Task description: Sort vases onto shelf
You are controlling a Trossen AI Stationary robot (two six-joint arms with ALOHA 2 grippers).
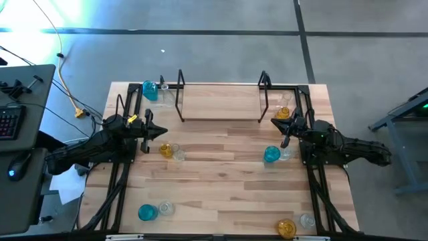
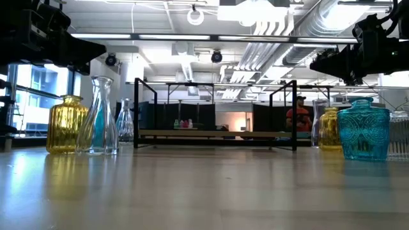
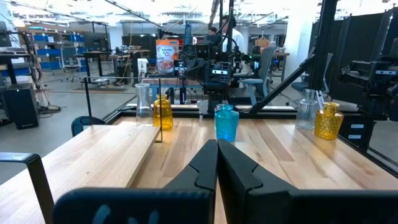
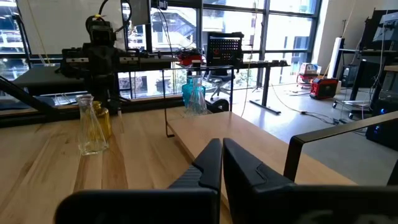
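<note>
The shelf, a light board in a thin black frame, stands at the table's far middle with nothing on it. Small glass vases stand upright on the tabletop in pairs: teal with clear at the far left, amber with clear left of centre, and teal with clear right of centre. An amber one stands by the shelf's right end. My left gripper and right gripper hover level above the table's sides, both shut and empty.
More vases stand near the front edge: teal with clear at the left, amber with clear at the right. The table's middle is bare wood. A desk with a keyboard stands left of the table.
</note>
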